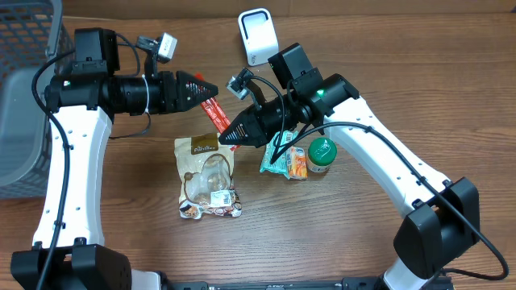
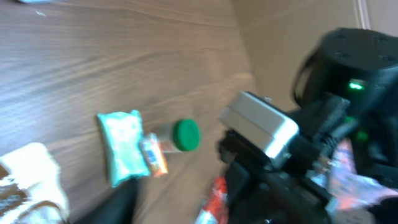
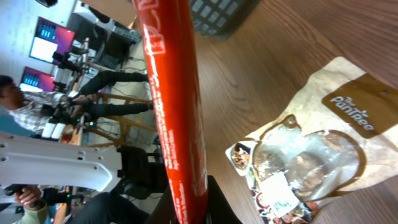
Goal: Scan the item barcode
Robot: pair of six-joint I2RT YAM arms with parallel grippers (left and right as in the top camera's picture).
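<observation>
The item is a long red stick packet (image 1: 214,114), held in the air between the two arms. My right gripper (image 1: 229,138) is shut on its lower end. In the right wrist view the packet (image 3: 169,118) runs up from between the dark fingers (image 3: 219,202). My left gripper (image 1: 211,89) points at the packet's upper end. The left wrist view is blurred. It shows one dark finger (image 2: 121,202) well apart from the red packet (image 2: 214,198), so the jaws stand open with the packet's upper end still between them. A white scanner (image 1: 256,36) stands at the table's back.
A tan snack bag (image 1: 206,177) lies below the grippers. Right of it lie a teal packet (image 1: 274,158), a small orange packet (image 1: 297,165) and a green-lidded jar (image 1: 321,155). A grey wire basket (image 1: 24,89) stands at the far left.
</observation>
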